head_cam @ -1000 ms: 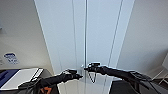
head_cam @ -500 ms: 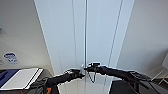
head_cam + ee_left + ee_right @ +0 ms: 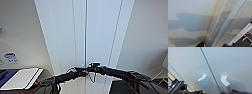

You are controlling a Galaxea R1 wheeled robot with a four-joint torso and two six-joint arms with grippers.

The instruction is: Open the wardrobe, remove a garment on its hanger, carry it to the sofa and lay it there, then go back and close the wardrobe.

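Both pincers' state unclear, near wardrobe [image 3: 85, 37] handles [image 3: 205, 83]; doors shut, contents hidden.

A dark low table [image 3: 42, 75] at left, a white flat board [image 3: 21, 78] lying on top.

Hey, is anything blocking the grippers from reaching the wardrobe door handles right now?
Nothing visible stands in the way. Both arms reach to the closed wardrobe at the seam between its doors, and the right wrist view shows the two white handles close ahead with bare door around them.
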